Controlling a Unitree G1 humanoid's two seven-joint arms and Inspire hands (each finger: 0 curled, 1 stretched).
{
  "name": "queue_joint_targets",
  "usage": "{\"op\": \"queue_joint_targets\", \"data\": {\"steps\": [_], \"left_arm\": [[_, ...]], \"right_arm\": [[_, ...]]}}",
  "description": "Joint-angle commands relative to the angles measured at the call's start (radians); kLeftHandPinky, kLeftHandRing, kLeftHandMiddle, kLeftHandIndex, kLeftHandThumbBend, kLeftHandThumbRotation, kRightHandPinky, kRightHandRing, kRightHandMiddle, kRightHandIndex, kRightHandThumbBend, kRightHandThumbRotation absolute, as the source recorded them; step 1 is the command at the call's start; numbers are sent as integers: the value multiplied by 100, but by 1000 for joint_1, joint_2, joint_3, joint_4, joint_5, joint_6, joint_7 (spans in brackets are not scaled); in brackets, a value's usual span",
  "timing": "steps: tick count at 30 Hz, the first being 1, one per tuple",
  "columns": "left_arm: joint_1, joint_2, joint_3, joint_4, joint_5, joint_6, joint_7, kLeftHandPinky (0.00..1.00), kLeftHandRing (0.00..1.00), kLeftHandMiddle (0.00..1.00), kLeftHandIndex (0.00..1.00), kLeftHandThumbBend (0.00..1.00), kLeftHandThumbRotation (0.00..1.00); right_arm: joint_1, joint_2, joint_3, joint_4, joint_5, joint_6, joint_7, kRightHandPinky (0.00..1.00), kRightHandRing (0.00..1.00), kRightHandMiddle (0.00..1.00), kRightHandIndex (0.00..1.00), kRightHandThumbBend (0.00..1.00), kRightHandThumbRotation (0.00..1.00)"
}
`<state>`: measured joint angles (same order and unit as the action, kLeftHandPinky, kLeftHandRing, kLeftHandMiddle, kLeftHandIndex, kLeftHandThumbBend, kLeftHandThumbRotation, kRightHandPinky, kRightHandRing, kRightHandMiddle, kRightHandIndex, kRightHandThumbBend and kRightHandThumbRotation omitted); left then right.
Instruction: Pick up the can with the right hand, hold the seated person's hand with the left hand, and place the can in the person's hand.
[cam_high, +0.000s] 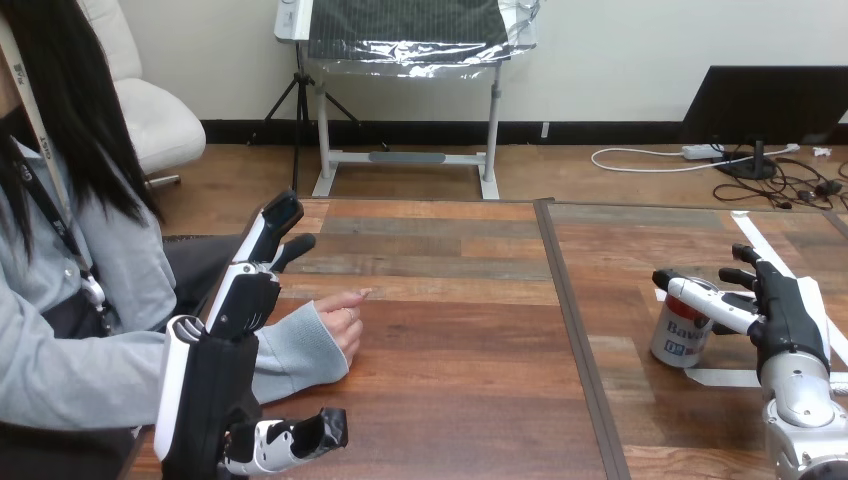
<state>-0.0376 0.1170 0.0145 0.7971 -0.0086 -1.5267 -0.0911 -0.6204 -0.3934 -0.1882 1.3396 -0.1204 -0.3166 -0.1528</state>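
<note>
Well, we see the brown wooden plank table spanning the view. At its left side the robot's black-and-white left hand stands on edge with fingers straight and thumb spread wide, over the grey sleeve just behind the person's hand, which rests on the wood; we cannot tell whether the two touch. Far off at the table's right side, the right hand stretches its straight thumb across the front of the small white metal can with red and blue print, fingers reaching behind it.
</note>
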Motion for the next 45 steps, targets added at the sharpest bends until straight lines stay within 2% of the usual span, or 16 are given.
{"op": "queue_joint_targets", "data": {"steps": [1, 6, 11, 15, 17, 20, 24, 27, 29, 32, 34, 35, 38, 41, 44, 45], "left_arm": [[-18, 5, -11, -30, -14, -12, 0, 84, 93, 94, 91, 100, 74], [-11, 5, -12, -39, -15, -6, 0, 84, 93, 94, 90, 100, 73], [-8, 1, 1, -41, -4, -9, 1, 83, 93, 94, 90, 100, 74], [-6, 7, -21, -44, -23, -9, 0, 83, 93, 94, 90, 100, 74], [-2, 11, -30, -50, -31, -2, -2, 83, 93, 94, 90, 100, 73], [14, 3, -5, -74, -9, 24, -1, 83, 93, 94, 90, 100, 74], [2, 6, -14, -57, -19, -11, -3, 83, 93, 94, 90, 100, 74], [2, 6, -19, -56, -26, -9, -3, 82, 92, 94, 90, 100, 73], [0, 9, -31, -55, -37, -9, -4, 81, 92, 94, 90, 100, 72], [17, 8, -32, -77, -40, 22, -5, 81, 92, 94, 90, 100, 71], [-3, 17, -49, -46, -53, -16, -7, 82, 93, 94, 90, 100, 70], [-9, 19, -54, -37, -58, -28, -8, 82, 93, 94, 90, 100, 70], [14, 12, -32, -67, -40, 13, -9, 83, 93, 94, 90, 100, 70], [11, 18, -51, -63, -57, 6, -10, 83, 94, 95, 90, 100, 70], [9, 17, -54, -63, -62, 5, -11, 83, 94, 95, 90, 100, 69], [10, 17, -54, -65, -62, 10, -11, 83, 94, 95, 90, 100, 70]], "right_arm": [[-101, 3, 8, -5, -7, -1, -7, 62, 78, 84, 90, 100, 30], [-102, 6, 6, -4, -3, 12, -2, 67, 81, 85, 89, 100, 28], [-99, 9, 6, -4, -3, 15, 1, 67, 80, 85, 89, 100, 28], [-97, 12, 18, -4, -16, 23, -12, 62, 77, 81, 89, 100, 29], [-94, 14, 17, -5, -14, 17, -10, 64, 79, 83, 89, 100, 29], [-92, 15, 17, -6, -10, 22, 4, 64, 79, 82, 90, 100, 31], [-89, 18, 28, -7, -19, 18, -11, 62, 78, 82, 90, 100, 32], [-87, 20, 31, -8, -20, 19, -7, 67, 80, 83, 91, 100, 34], [-88, 20, 37, -7, -24, 28, -11, 61, 76, 81, 91, 100, 37], [-80, 20, 44, -8, -32, 11, -13, 55, 72, 81, 91, 100, 39], [-77, 21, 43, -9, -30, 9, -8, 53, 71, 80, 91, 100, 40], [-76, 22, 42, -9, -29, 8, -6, 53, 70, 79, 91, 100, 41], [-74, 26, 34, -10, -18, 7, 9, 59, 75, 82, 92, 100, 41], [-69, 24, 51, -11, -36, -2, 7, 59, 74, 82, 93, 100, 42], [-66, 28, 42, -11, -26, 0, 21, 60, 77, 86, 93, 100, 43], [-65, 30, 46, -11, -30, 2, 14, 48, 66, 74, 92, 100, 43]]}}
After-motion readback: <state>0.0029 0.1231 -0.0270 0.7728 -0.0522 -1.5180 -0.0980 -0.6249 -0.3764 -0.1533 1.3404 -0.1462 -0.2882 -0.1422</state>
